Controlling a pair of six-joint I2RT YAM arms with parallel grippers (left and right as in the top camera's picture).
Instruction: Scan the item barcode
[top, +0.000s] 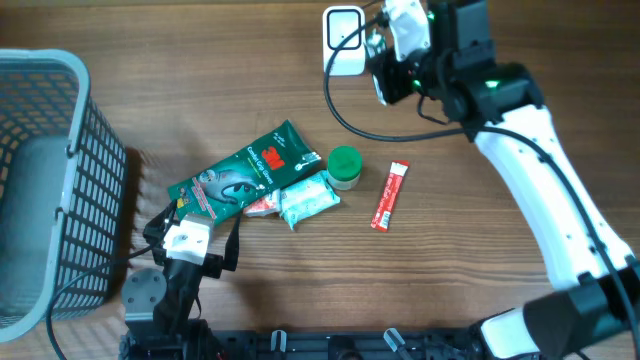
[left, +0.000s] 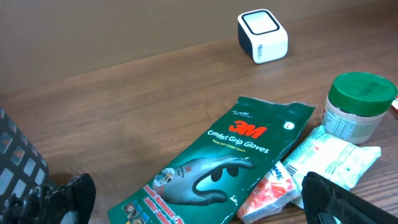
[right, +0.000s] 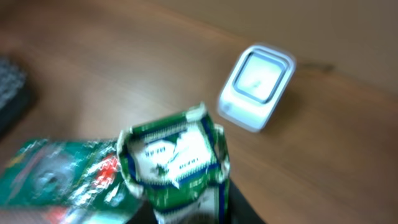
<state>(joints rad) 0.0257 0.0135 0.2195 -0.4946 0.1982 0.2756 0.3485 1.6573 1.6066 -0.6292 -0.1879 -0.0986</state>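
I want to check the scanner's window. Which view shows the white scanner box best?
The left wrist view: the scanner box is sharp and whole, its window facing up. The right wrist view shows it larger but blurred, beyond the held packet. Overhead it is small, near the frame's top.

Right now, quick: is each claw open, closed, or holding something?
Left claw: open, holding nothing.
Right claw: closed on a green-and-white packet.
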